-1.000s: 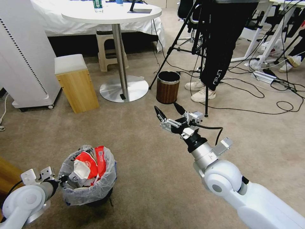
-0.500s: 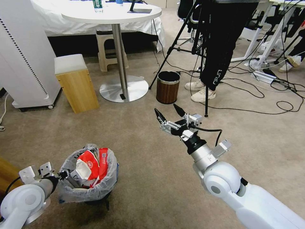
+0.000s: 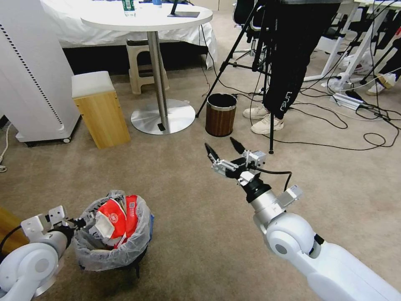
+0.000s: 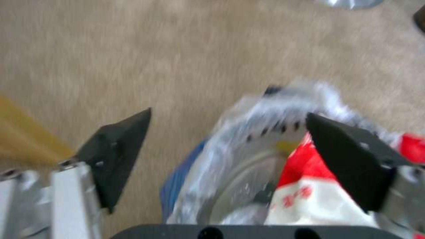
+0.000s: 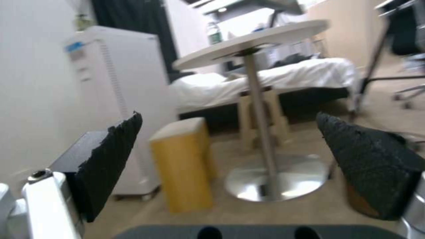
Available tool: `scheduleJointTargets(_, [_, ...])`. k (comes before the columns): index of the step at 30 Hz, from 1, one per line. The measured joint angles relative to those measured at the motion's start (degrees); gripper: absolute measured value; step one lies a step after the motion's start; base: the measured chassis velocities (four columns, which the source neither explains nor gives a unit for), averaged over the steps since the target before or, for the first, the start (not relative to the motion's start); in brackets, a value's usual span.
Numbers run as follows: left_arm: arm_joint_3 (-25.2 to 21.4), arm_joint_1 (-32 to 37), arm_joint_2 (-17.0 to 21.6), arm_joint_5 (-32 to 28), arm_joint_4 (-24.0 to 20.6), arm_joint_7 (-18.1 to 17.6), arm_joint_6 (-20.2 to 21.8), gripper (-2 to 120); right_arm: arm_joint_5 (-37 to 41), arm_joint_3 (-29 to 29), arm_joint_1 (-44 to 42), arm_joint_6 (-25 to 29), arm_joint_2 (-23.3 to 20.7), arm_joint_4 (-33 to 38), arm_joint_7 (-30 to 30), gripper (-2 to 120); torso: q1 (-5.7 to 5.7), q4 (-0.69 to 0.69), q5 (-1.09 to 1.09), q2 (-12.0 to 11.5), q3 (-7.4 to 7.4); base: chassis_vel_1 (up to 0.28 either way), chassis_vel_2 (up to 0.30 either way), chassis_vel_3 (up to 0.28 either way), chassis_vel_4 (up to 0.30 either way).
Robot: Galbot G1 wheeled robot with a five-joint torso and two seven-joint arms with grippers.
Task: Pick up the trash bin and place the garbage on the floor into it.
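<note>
Crinkly-bagged trash bin (image 3: 112, 234) sits on the floor (image 3: 188, 217), garbage (image 3: 113, 217) inside — left gripper (image 4: 225, 149) has spread off its rim; right gripper (image 3: 224, 151) hovers spread, empty — apparently finished.

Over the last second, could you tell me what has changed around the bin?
The left gripper has drawn back toward the robot's left, and the trash bin has shifted with it. Its fingers are spread astride the rim. The right gripper dropped slightly, open and empty. The garbage stayed inside.
</note>
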Motion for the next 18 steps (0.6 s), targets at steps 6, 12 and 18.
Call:
scheduleJointTargets(6, [-1.2, 0.6, -1.3, 3.6, -5.2, 1.9, -2.0, 100, -1.2, 6.2, -0.3, 0.3, 1.7, -1.4, 1.9, 100, 0.00, 0.00, -0.01, 0.0, 0.00, 0.000, 0.000, 0.000, 0.000])
scheduleJointTargets(12, [-1.8, 2.7, -2.5, 6.4, -11.1, 3.5, -3.1, 100, -2.8, 14.7, -3.1, 0.8, 2.5, -0.9, 1.9, 100, 0.00, 0.01, 0.02, 0.0, 0.00, 0.000, 0.000, 0.000, 0.000])
scheduleJointTargets(18, [-2.2, 5.1, -3.4, 9.1, -15.6, 4.0, -4.8, 100, -5.2, 29.2, -9.4, 0.4, 2.6, 2.1, 1.9, 100, 0.00, 0.00, 0.02, 0.0, 0.00, 0.000, 0.000, 0.000, 0.000])
